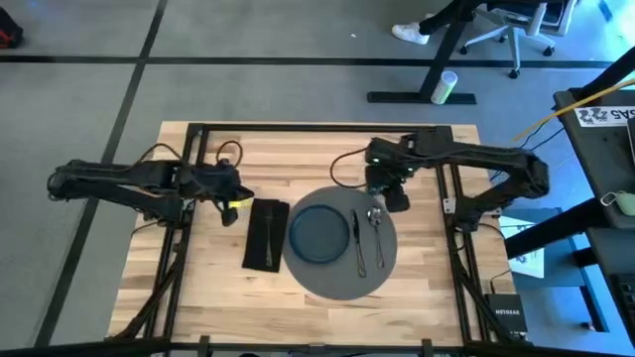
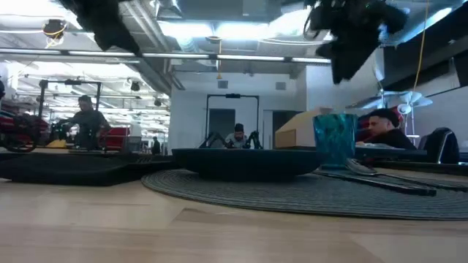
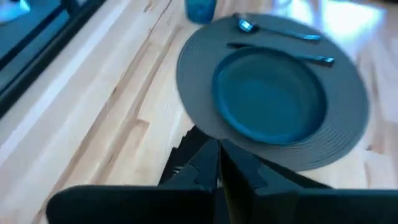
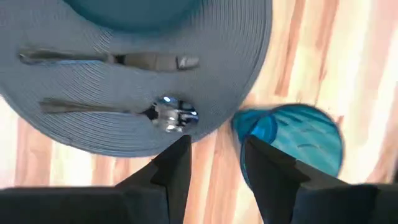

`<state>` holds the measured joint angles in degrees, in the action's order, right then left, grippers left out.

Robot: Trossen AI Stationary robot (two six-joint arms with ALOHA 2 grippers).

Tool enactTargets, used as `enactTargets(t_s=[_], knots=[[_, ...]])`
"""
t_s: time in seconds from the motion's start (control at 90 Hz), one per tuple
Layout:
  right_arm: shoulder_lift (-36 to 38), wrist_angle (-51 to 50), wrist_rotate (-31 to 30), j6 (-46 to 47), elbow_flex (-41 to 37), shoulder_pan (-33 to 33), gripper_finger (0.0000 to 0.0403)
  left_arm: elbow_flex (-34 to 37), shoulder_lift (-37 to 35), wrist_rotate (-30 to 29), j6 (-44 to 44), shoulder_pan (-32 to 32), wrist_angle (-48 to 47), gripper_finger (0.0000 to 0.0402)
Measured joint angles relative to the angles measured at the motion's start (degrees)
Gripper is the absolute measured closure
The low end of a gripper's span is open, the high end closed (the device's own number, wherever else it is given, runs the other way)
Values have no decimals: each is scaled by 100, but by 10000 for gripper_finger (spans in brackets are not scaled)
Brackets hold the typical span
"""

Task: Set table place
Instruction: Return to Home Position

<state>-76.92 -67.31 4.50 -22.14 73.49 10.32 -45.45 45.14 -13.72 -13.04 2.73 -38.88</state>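
Well beyond the pale wood table, people show under ceiling lights.

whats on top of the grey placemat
The dark blue plate sits on the placemat, with a knife and a spoon beside it on the mat. The teal cup stands just off its edge, on the table. Whatever lies under the plate is covered.

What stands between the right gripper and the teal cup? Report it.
Nothing visible. The open right gripper hangs just above the teal cup, which stands on the table beside the placemat's edge, with only air between them.
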Motion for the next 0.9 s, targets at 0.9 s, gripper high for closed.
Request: enactTargets(t_s=[0.9], knots=[[1286, -336, -1742, 576, -277, -1814, 397, 683, -744, -369, -424, 813, -70, 402]])
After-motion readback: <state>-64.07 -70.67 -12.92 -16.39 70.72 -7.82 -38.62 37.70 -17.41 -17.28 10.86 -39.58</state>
